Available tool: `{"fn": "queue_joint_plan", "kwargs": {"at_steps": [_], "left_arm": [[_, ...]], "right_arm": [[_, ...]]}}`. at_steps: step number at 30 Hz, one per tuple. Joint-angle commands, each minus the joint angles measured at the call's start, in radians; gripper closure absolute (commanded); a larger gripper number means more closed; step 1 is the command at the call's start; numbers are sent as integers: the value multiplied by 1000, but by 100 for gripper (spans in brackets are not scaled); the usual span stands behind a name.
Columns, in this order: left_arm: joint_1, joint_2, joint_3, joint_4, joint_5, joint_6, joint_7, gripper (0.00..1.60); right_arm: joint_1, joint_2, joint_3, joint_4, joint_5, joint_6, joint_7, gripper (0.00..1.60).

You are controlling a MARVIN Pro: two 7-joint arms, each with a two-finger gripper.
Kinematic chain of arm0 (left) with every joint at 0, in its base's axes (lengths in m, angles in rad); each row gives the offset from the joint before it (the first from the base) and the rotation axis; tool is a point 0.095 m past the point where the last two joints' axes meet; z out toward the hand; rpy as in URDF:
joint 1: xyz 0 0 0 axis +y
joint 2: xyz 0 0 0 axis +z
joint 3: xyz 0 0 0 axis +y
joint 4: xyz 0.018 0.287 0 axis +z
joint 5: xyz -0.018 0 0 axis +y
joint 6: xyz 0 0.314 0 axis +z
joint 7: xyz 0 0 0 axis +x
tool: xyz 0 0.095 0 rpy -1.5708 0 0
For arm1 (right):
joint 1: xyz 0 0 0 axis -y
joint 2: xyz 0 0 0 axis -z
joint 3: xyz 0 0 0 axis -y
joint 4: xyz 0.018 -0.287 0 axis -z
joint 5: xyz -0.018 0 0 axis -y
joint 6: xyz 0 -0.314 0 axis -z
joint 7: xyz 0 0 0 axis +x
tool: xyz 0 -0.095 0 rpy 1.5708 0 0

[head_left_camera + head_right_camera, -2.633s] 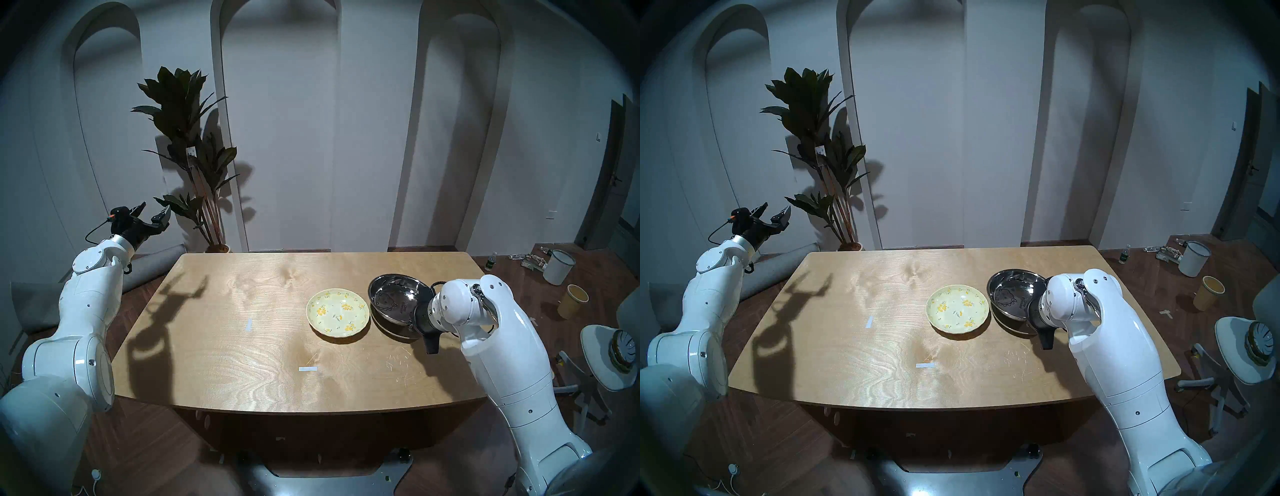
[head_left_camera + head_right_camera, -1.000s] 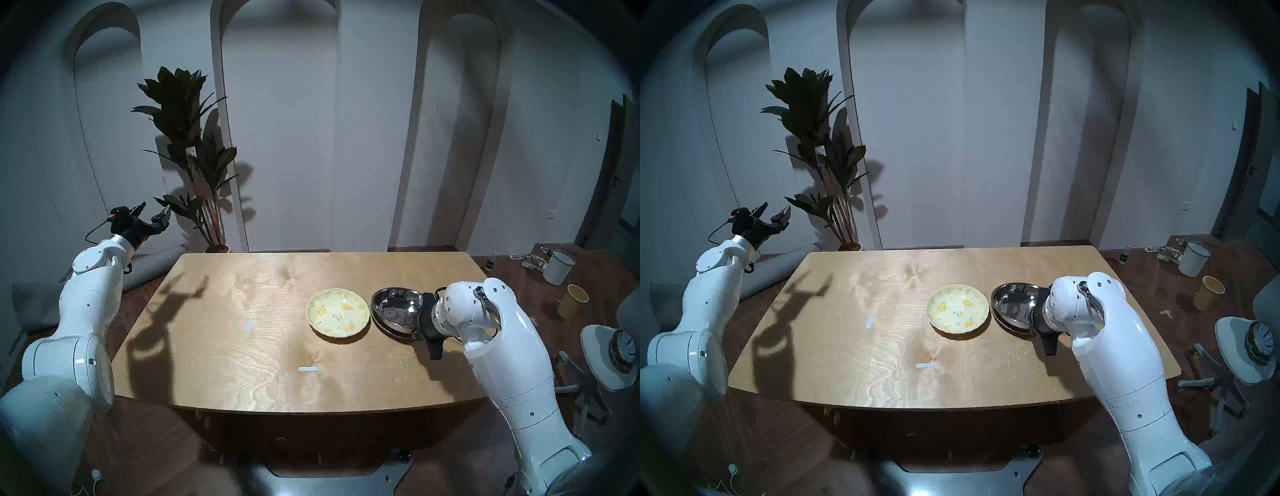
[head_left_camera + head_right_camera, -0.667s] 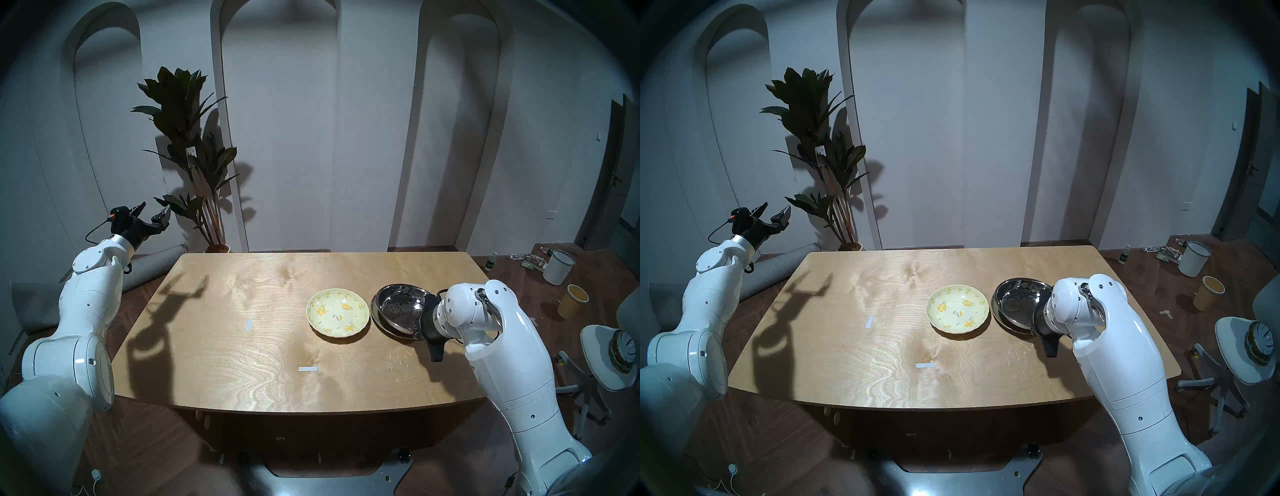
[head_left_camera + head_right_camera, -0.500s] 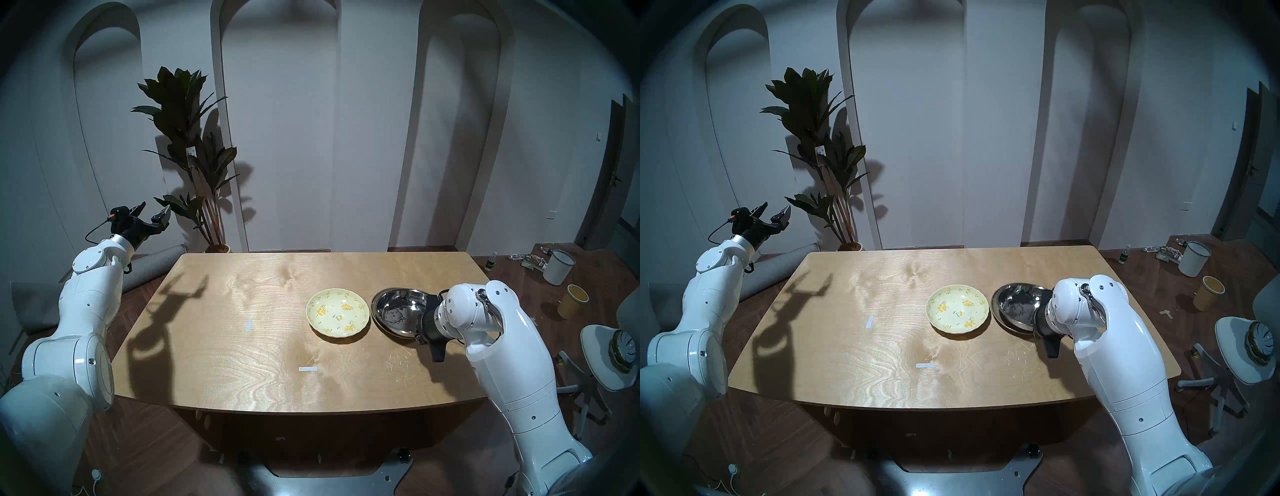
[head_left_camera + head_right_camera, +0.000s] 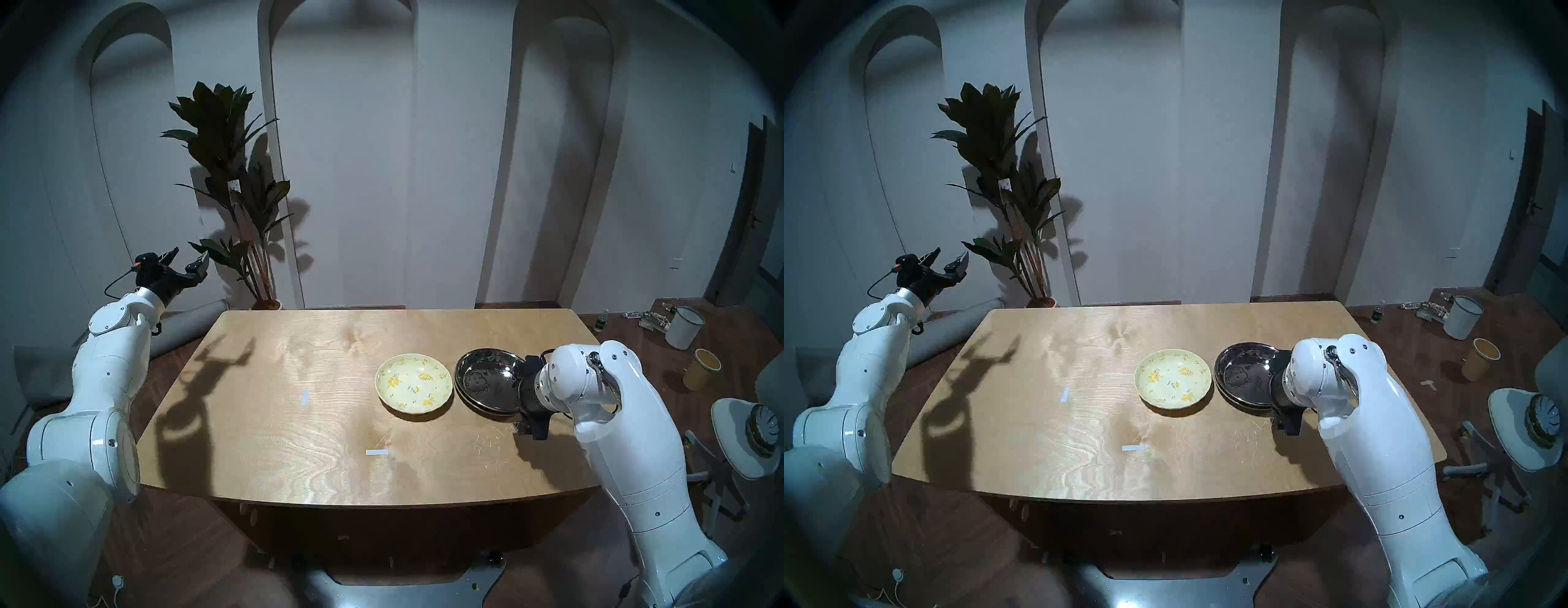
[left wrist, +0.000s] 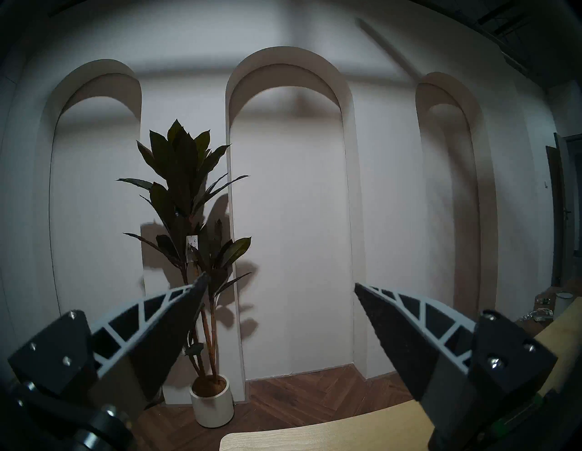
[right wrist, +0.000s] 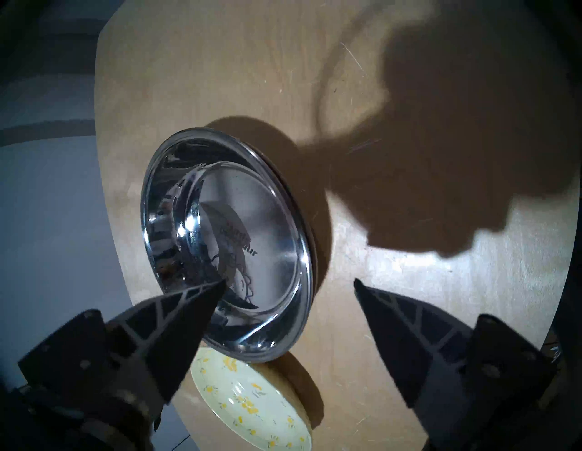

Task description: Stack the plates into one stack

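Observation:
The shiny steel plate with a cartoon print lies level on a darker flat plate, of which only the rim shows, at the table's right. The pale yellow floral plate sits alone just to their left. In the wrist view my right gripper is open at the steel plate's near right edge, one fingertip over its bowl, the other over bare table, gripping nothing. My left gripper is raised off the table's far left corner, open and empty.
The wooden table carries two small tape strips. A potted plant stands behind the far left corner. A white bin, a yellow bin and a chair stand to the right.
The steel plate, tilted in my right gripper before, now lies flat on the lower plate. The right gripper has opened and let it go. The left arm has not moved.

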Motion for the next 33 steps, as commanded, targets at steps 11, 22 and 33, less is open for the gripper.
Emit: {"fn": "queue_joint_plan", "kwargs": {"at_steps": [11,22,33], "left_arm": [[-24,5,-1,-18,-1,-5,-1,0],[-15,-16,-1,-48,-14,-10,-26,0],[29,-62,1,-112,-37,-12,-84,0]], "right_arm": [[61,122,-86,-247,-134,114,3,0],[-76,217,-77,-348,-396,224,29,0],[-177,365,-40,-213,-601,230,151,0]]}}
